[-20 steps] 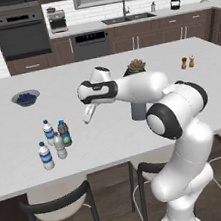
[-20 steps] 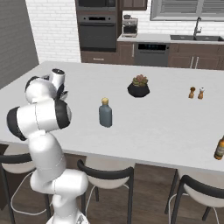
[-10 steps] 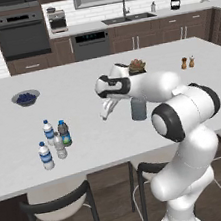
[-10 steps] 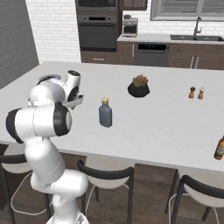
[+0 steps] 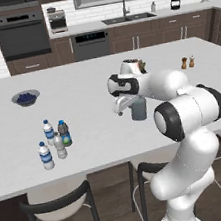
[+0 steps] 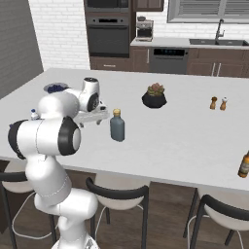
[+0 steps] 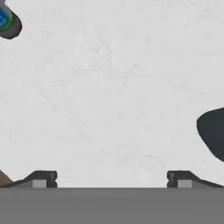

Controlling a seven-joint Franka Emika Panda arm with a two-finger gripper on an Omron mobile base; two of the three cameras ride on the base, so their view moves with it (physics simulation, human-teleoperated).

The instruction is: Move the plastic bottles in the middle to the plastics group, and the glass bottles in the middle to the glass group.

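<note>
The grey glass bottle [image 5: 138, 109] [image 6: 116, 126] stands upright mid-counter. My gripper [image 5: 120, 109] [image 6: 95, 118] [image 7: 111, 179] hovers just to its left, pointing down at the counter, open and empty, apart from the bottle. At the left, the dark-capped plastic bottle [image 5: 64, 133] [image 7: 6, 22] and the small clear unlabelled bottle [image 5: 60, 145] stand among two blue-capped water bottles [image 5: 48, 132] [image 5: 46, 155]. A dark rounded shape [image 7: 212, 132] enters the hand view's right edge; what it is I cannot tell.
A bowl of blueberries [image 5: 25, 98] [image 6: 55, 88] sits at the far left. A potted plant [image 6: 154, 96] stands behind the grey bottle. Two shakers [image 6: 218, 103] stand at the far right, and a brown bottle [image 6: 244, 164] at the near right edge. Stools line the near side.
The arm has swung right, away from the cluster of small bottles, and now sits beside the grey bottle. The gripper has stayed open and empty.
</note>
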